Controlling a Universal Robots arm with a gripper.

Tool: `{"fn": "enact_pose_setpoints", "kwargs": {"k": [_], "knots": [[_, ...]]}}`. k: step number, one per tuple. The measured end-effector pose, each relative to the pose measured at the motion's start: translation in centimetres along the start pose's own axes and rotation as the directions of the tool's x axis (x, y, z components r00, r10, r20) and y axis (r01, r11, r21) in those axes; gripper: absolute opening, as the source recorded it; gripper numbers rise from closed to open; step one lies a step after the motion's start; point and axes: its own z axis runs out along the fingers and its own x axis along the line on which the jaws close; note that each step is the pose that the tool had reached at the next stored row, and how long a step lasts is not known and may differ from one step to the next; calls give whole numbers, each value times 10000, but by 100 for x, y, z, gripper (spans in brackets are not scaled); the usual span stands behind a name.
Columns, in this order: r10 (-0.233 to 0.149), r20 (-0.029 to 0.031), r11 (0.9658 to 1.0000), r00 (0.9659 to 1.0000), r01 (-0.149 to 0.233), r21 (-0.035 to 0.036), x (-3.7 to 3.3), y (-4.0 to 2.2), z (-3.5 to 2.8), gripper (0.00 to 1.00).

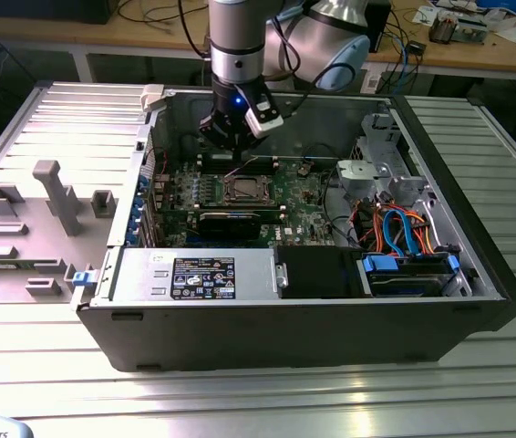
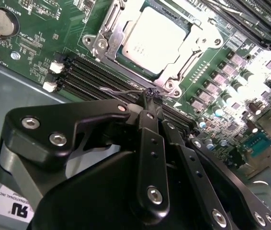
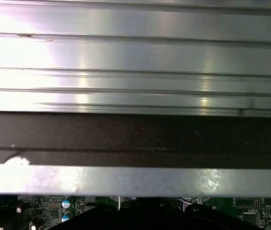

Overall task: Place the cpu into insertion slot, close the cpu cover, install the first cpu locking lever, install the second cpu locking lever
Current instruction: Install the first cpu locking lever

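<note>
In the second wrist view the cpu (image 2: 152, 40) lies flat in the insertion slot (image 2: 101, 45), silvery top up. The cpu cover (image 2: 203, 37) is down around it, framing it in silver. My gripper (image 2: 150, 97) has its black fingers (image 2: 151, 143) together, just off the socket's corner by the memory slots. A thin wire locking lever (image 2: 121, 90) runs to the fingertips and meets them. In the exterior view the gripper (image 1: 233, 146) hangs inside the open computer case just behind the insertion slot (image 1: 244, 189).
Long black memory slots (image 2: 92, 79) and a coin battery (image 2: 1, 21) flank the socket. A black expansion card (image 1: 231, 222), a power supply (image 1: 203, 276) and a drive cage with cables (image 1: 404, 228) crowd the case. A grey fixture tray (image 1: 30, 228) lies at the exterior view's left.
</note>
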Motion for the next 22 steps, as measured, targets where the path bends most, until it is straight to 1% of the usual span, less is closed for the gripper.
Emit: {"fn": "enact_pose_setpoints", "kwargs": {"k": [5,12,16,22], "knots": [[0,0,10000,10000,0,0,-47,7,16,11],[0,0,10000,10000,0,6,-94,8,28,11],[1,0,10000,10000,-1,7,-158,6,43,11],[1,-1,10000,10000,-1,9,-218,6,57,11]]}}
